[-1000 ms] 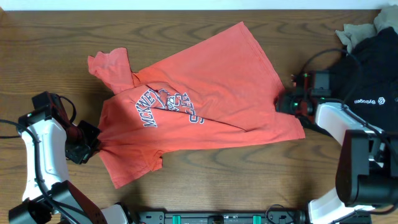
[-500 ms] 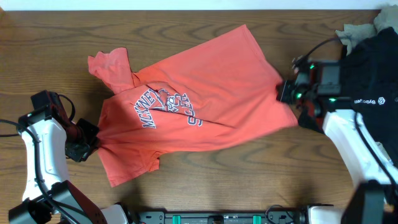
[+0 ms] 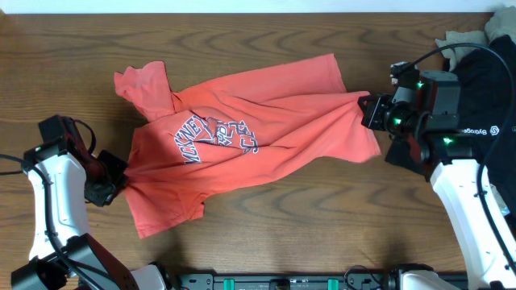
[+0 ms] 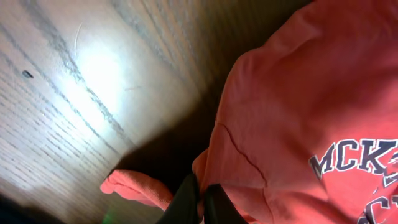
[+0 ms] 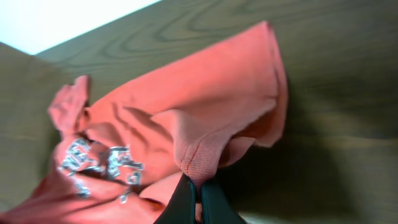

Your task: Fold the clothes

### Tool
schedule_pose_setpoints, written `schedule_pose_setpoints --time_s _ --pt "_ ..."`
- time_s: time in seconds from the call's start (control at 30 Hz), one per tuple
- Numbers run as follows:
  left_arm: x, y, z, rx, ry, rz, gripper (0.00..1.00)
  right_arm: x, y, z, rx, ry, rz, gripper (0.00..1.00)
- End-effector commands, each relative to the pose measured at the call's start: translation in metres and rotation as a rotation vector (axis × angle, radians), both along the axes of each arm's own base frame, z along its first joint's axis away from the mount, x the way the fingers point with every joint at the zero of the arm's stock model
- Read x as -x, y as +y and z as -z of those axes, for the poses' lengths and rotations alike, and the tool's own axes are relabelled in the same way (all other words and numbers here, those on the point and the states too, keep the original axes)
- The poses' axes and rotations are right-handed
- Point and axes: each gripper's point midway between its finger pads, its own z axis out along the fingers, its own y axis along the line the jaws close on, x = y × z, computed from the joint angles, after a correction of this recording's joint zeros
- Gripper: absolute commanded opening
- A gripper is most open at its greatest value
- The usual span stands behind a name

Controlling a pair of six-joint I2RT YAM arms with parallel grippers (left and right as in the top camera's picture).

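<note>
So that the cloth can be drawn across for a fold, the left gripper (image 3: 122,185) pinches the left edge of the coral-red short-sleeved T-shirt (image 3: 266,137) lying rumpled mid-worktop (image 3: 266,242), while the right gripper (image 3: 369,113) clamps its bunched hem.

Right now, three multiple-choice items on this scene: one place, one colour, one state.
1. Where does the black garment lie? A. far right B. far left C. centre front
2. The T-shirt lettering is: A. yellow B. navy and white C. green
3. The right gripper is: A. open over bare wood B. shut on the T-shirt C. out of view
1 A, overhead shows it at the right edge; 2 B, the chest print shows it; 3 B, right wrist view shows cloth pinched.
</note>
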Motion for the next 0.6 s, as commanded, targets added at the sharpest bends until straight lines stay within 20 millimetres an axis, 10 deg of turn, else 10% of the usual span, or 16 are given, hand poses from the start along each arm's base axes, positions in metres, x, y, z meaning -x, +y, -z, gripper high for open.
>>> schedule_pose_setpoints --time_s 0.0,0.23,0.57 --pt "-0.002 0.007 -0.005 -0.030 -0.012 0.001 0.06 0.001 0.011 -0.018 -0.067 -0.027 -0.022 0.01" --pt "-0.006 0.009 -0.005 -0.039 -0.029 0.001 0.06 -0.046 -0.023 0.002 0.087 -0.098 0.167 0.01" --pt "-0.011 0.012 -0.006 -0.050 -0.048 0.000 0.06 -0.079 0.012 0.079 0.022 -0.004 0.077 0.01"
